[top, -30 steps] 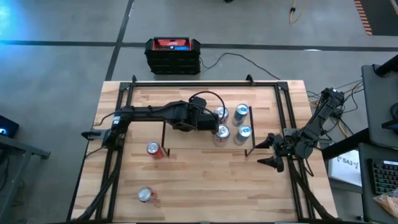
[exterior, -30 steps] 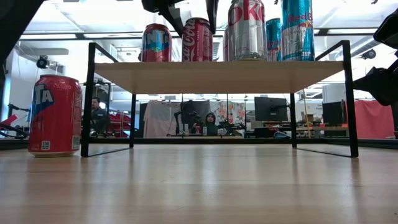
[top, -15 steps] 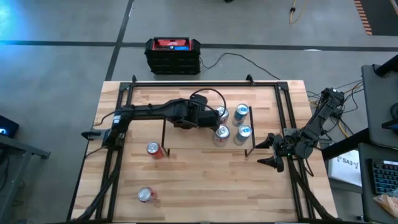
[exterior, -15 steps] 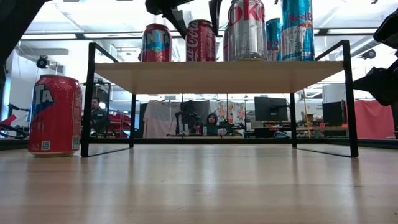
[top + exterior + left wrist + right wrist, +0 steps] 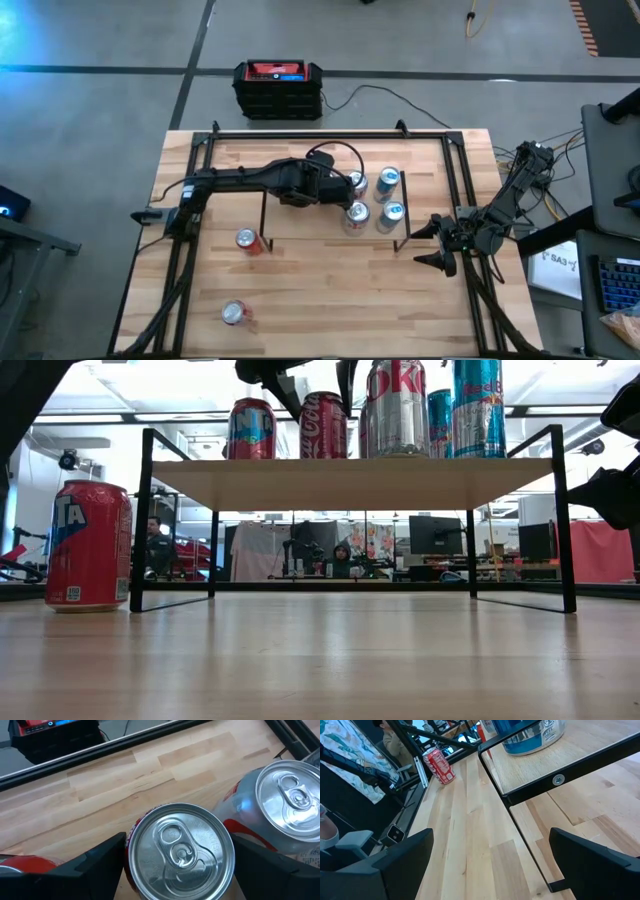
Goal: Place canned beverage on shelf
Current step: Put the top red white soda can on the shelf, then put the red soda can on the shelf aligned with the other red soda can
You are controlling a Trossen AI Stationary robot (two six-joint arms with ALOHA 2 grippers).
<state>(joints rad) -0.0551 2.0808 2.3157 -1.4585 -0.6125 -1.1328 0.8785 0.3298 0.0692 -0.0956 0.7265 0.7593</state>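
Observation:
The shelf [image 5: 310,226] [image 5: 350,482] stands mid-table with several cans upright on its board. My left gripper [image 5: 333,190] [image 5: 318,385] reaches over the board's left part, shut on a red cola can [image 5: 180,851] [image 5: 322,426]. Beside it stand a red can [image 5: 252,428] and a silver diet cola can [image 5: 295,800] [image 5: 396,408]. Two more red cans [image 5: 246,240] [image 5: 234,313] stand on the tabletop, left of the shelf. My right gripper [image 5: 426,247] [image 5: 492,870] waits open by the shelf's right legs. My left gripper has the red cola can between its two fingers [image 5: 102,862], which meet the can's upper side wall [image 5: 133,834] just under the rim. The fingers slant down from the table's left. The can is upright, its bottom on the shelf board [image 5: 322,460].
A black-and-red box [image 5: 279,88] sits on the floor beyond the far edge. Black rails [image 5: 190,250] run along the tabletop's left and right sides. Two blue cans [image 5: 388,180] [image 5: 392,213] fill the shelf's right end. People sit in the room behind [image 5: 340,555].

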